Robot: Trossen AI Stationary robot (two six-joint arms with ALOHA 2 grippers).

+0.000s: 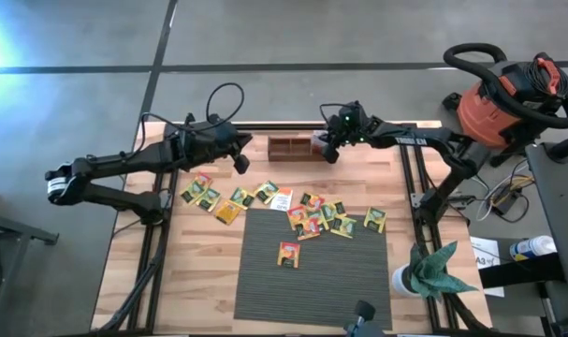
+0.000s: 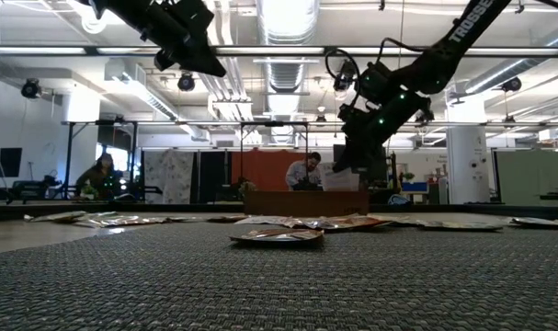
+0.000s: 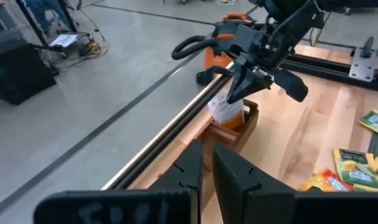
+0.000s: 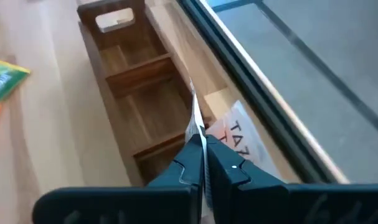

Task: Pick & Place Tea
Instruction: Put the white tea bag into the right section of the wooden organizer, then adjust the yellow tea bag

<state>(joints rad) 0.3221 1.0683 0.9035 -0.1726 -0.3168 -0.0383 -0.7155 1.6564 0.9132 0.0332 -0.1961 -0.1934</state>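
Overhead, about sixteen tea sachets (image 1: 312, 217) lie loose at centre frame on the worktop (image 1: 209, 271); nearly everything remains. The right end effector (image 1: 328, 147) hangs over the wooden tray (image 1: 285, 146). Its wrist view shows it clenched on a white sachet (image 4: 235, 142) above the end compartment, perhaps already occupied. The left end effector (image 3: 207, 163), nearly shut, holds nothing.
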